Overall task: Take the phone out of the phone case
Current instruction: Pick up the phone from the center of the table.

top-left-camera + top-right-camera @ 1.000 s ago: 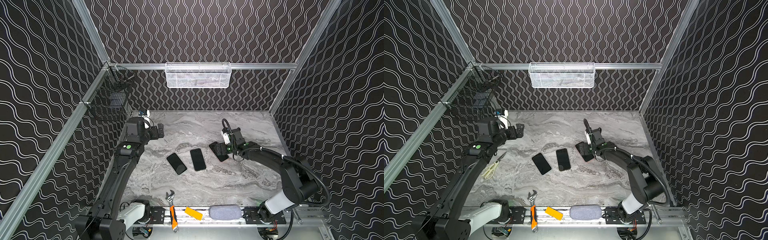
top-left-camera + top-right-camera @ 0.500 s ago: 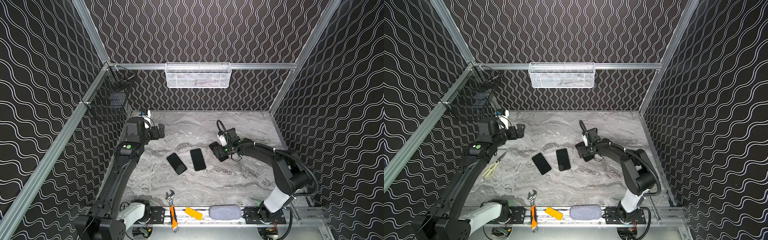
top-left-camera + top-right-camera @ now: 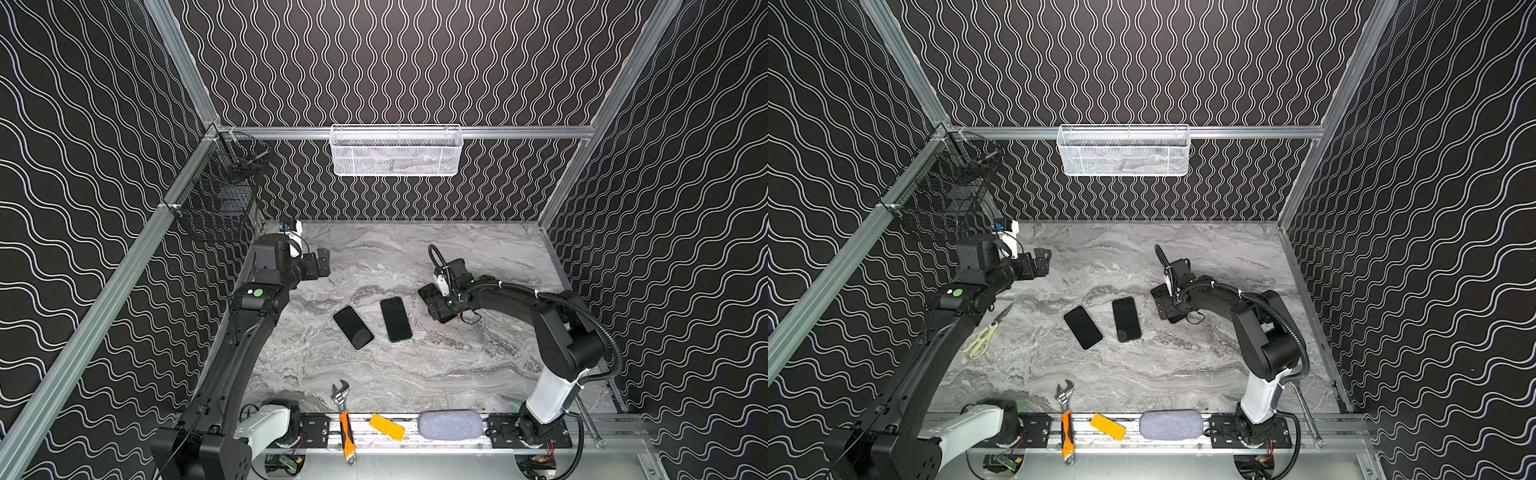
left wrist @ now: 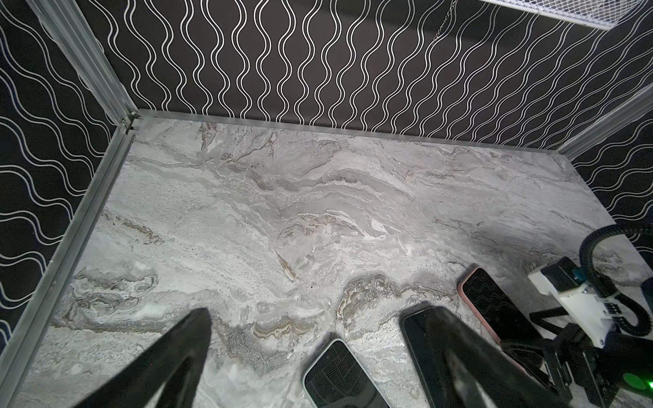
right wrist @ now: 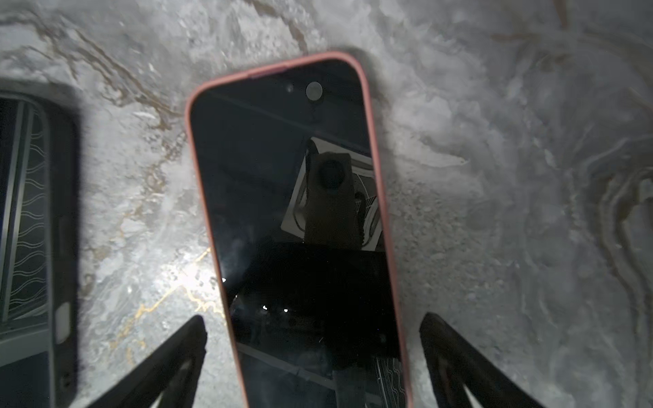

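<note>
The phone is seen seated in its pink case, laid screen-up on the counter just beside a bare black phone. The right pincer is held low over the cased phone's end, released, with its fingers set either side of the case and apart from it. A second black phone is laid on the bare phone's other side. The left pincer is held released and empty, well apart from the bare phone.
</note>
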